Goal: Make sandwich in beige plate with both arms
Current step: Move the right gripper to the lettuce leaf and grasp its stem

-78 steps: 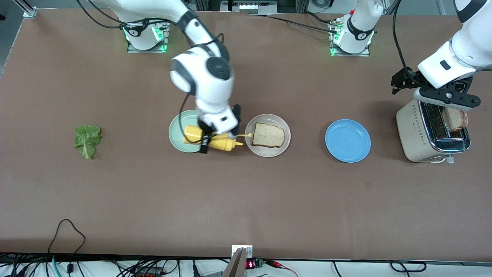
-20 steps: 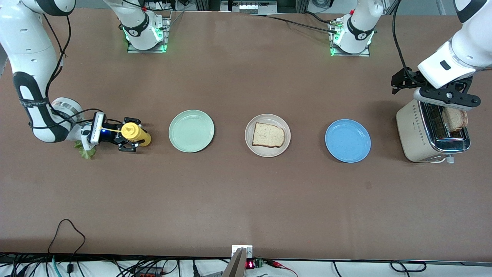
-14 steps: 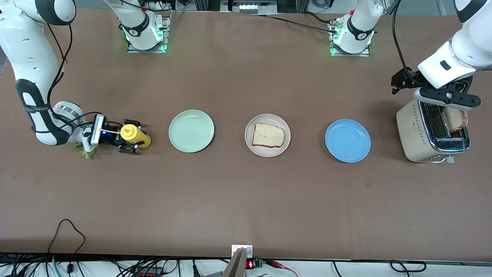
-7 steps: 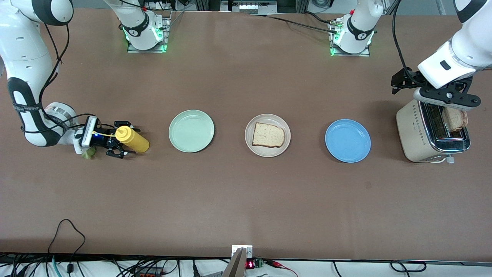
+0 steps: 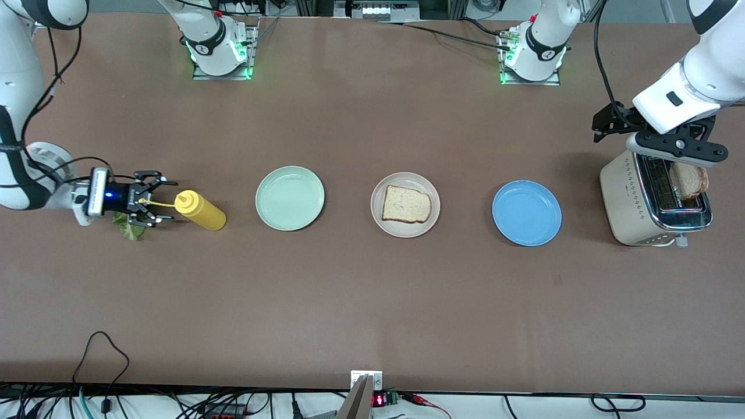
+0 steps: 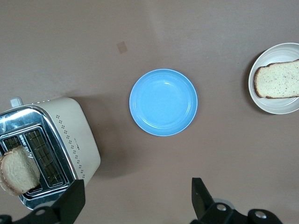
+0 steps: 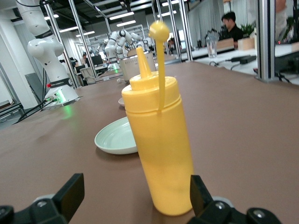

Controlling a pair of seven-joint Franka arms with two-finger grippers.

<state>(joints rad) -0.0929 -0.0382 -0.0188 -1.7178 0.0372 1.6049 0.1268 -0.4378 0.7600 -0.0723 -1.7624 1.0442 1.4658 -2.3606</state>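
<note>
Jaws of our right gripper (image 5: pixel 152 201) stand released beside the yellow bottle (image 5: pixel 201 211); our left gripper (image 5: pixel 669 148), jaws spread, hovers over the toaster (image 5: pixel 631 198). One light-brown, dark-crusted bread slice (image 5: pixel 407 205) lies in the beige plate (image 5: pixel 432 222) mid-desk.

Right pincer (image 5: pixel 152 201) hides most of the lettuce leaf (image 5: pixel 131 228).

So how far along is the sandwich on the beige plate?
Done: one bread slice lies on the beige plate. In hand: nothing; the open right gripper is beside the standing mustard bottle. Left: lettuce and the toaster's slice, under the open left gripper.
</note>
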